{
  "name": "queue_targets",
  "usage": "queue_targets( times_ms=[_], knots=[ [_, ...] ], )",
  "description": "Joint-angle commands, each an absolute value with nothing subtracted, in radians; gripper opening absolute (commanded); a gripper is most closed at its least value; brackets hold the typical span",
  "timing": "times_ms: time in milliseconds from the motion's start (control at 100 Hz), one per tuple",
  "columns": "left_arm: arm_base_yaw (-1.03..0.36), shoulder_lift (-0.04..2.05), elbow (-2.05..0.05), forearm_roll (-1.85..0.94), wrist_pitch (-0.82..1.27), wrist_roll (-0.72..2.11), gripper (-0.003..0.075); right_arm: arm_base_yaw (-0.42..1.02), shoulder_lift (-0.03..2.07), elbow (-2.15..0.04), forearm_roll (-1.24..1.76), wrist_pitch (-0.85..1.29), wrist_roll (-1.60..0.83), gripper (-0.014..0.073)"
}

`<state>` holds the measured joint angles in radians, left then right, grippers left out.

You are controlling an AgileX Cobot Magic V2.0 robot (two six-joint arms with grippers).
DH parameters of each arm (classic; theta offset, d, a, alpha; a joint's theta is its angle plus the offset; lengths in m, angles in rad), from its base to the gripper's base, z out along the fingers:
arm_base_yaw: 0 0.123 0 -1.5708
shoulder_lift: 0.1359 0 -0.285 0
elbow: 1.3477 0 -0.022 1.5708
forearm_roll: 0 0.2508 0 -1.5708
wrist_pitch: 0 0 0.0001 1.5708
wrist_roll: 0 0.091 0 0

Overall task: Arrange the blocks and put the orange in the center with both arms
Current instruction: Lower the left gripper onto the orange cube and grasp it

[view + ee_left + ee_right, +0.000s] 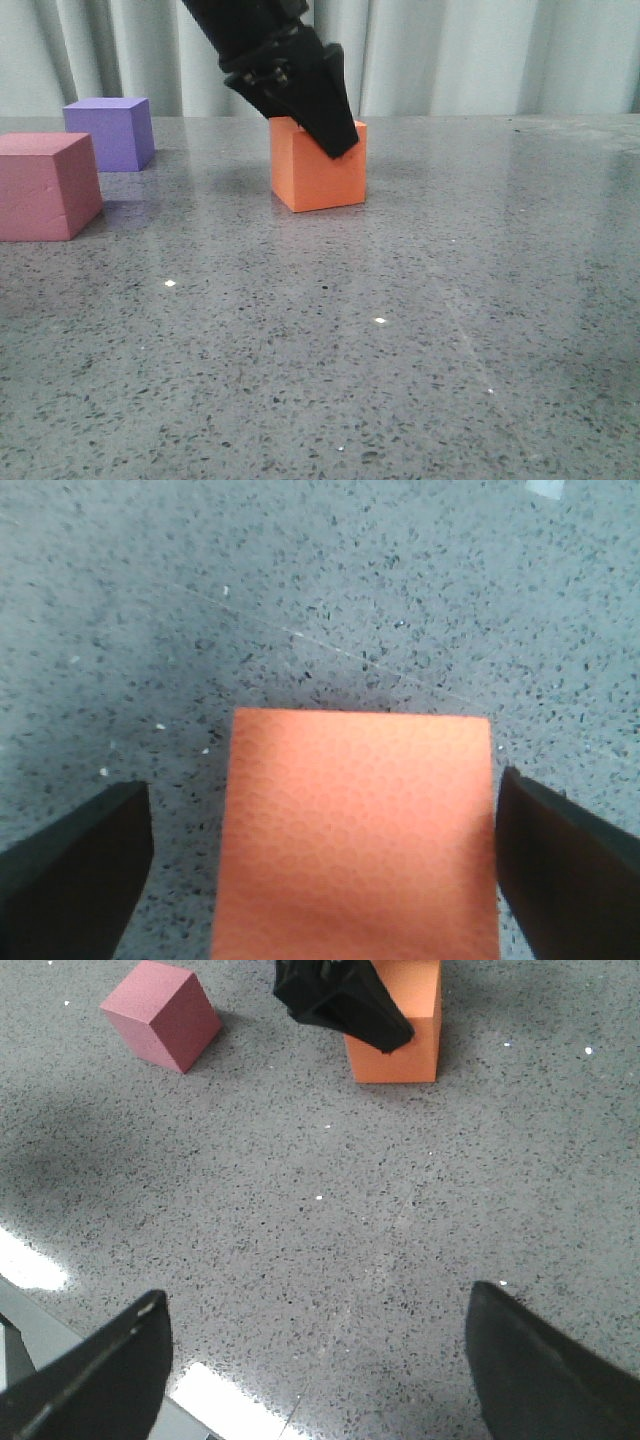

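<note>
Straddling the orange block (pixel 318 168) with the left hand (pixel 322 880), its fingers spread to either side.

The block is sitting on the grey surface (pixel 400 330), right of the pink block (pixel 45 187) and purple block (pixel 110 131), apparently ready for gripping; the fingers are not yet pressing it. The right hand (pixel 318 1380) is hanging open, empty, well apart, leaving room.
</note>
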<state>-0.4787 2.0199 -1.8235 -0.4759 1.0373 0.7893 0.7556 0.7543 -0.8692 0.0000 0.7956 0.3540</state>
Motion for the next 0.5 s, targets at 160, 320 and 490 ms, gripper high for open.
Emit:
queue_targets(
  times_ms=[160,320,490],
  knots=[
    [-0.49,1.982,-1.856,-0.495,1.019,0.783,0.0631,0.755,0.747,-0.894,0.0,0.736,0.343,0.0598],
    [-0.49,1.982,-1.856,-0.493,1.019,0.783,0.0524,0.755,0.747,-0.894,0.0,0.736,0.343,0.0598],
    [-0.49,1.982,-1.856,-0.493,1.019,0.783,0.0353,0.755,0.747,-0.894,0.0,0.736,0.343,0.0598]
  ],
)
